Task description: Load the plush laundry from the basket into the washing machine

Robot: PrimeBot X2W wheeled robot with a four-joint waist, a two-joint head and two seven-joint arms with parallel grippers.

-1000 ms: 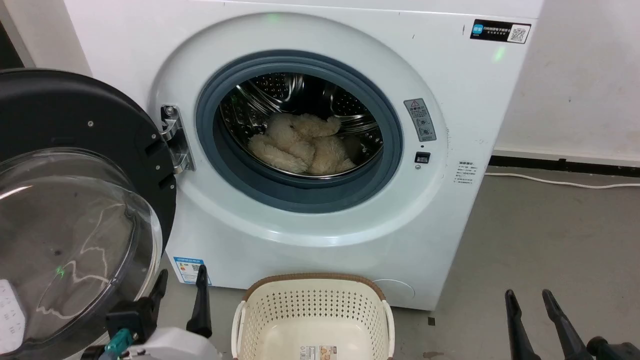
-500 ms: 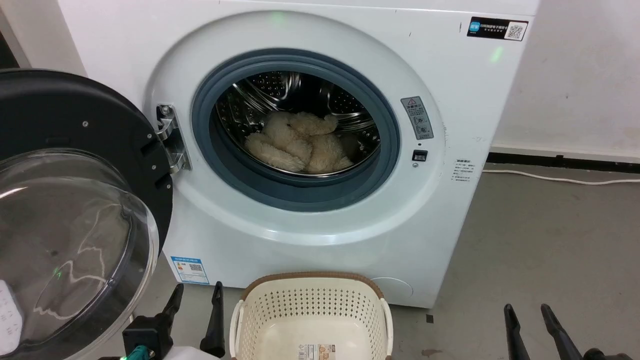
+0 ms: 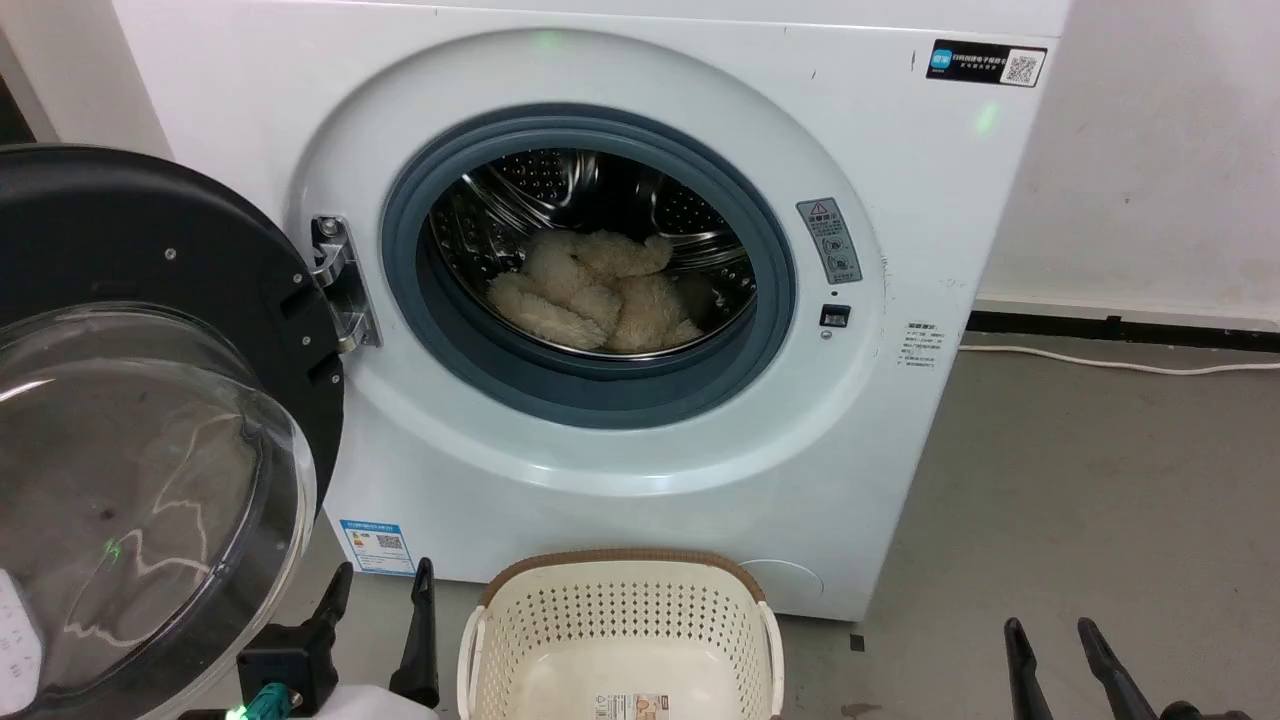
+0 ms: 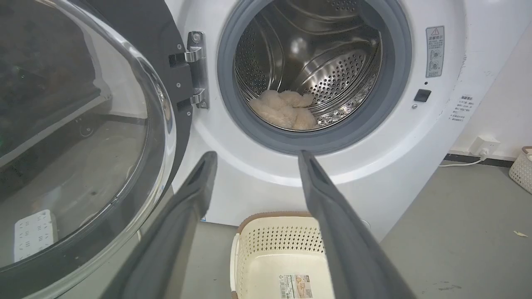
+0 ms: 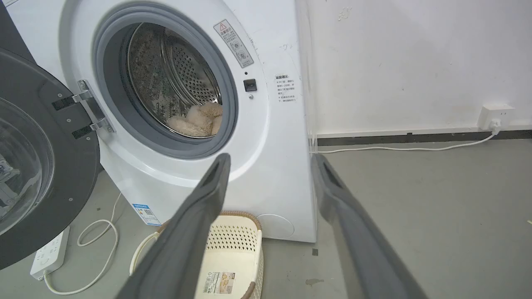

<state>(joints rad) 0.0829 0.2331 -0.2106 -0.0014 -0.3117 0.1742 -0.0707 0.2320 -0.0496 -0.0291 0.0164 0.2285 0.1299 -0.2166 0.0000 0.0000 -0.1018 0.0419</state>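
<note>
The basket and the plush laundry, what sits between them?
In the head view, the white front of the washing machine and its grey gasket separate the basket from the plush laundry; nothing else.

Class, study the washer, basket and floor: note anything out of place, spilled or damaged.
Nothing stands out. The plush laundry lies inside the washing machine, the door hangs open, and the basket stands upright before it.
</note>
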